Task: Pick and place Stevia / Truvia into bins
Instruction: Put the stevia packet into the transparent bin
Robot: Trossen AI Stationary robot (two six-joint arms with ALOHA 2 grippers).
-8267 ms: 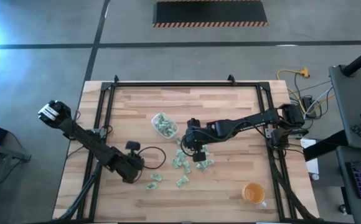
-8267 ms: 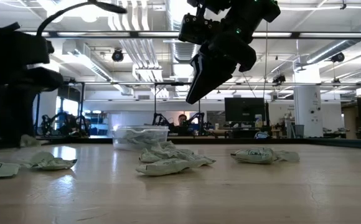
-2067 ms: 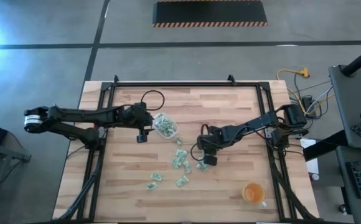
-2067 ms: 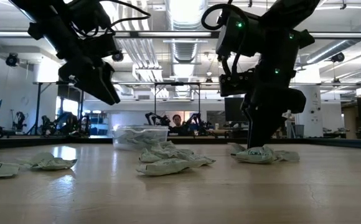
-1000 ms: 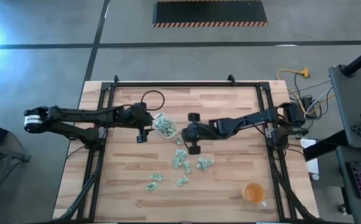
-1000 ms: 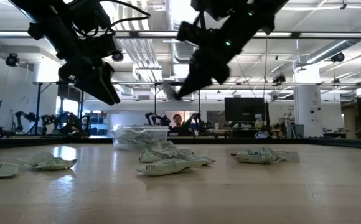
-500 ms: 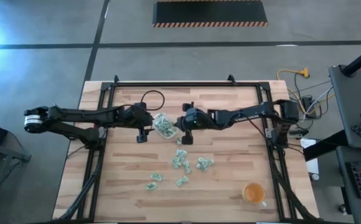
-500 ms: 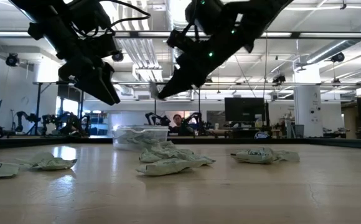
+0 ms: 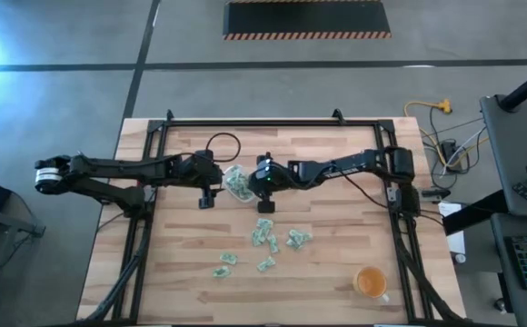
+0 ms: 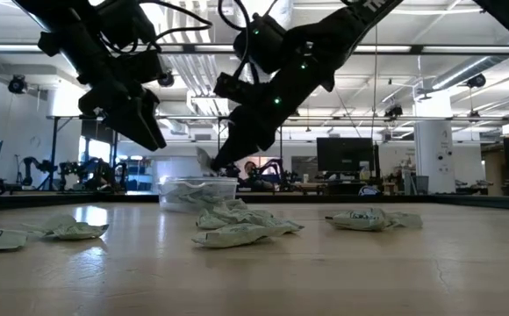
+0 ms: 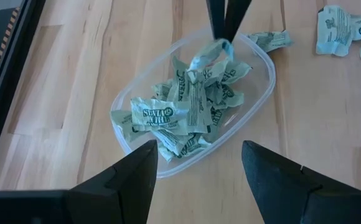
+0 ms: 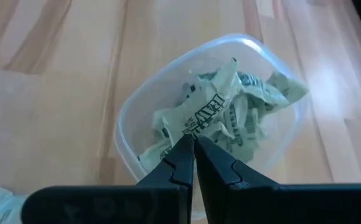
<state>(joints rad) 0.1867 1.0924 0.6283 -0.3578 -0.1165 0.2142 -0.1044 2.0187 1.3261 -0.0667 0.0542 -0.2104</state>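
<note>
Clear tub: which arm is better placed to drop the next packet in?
Right. Its tool hangs over the clear tub, shut on a packet. The left tool waits beside the tub, open and empty.

A robotics lab: other robot arms (image 10: 79,171) and monitors (image 10: 338,155) behind.
</note>
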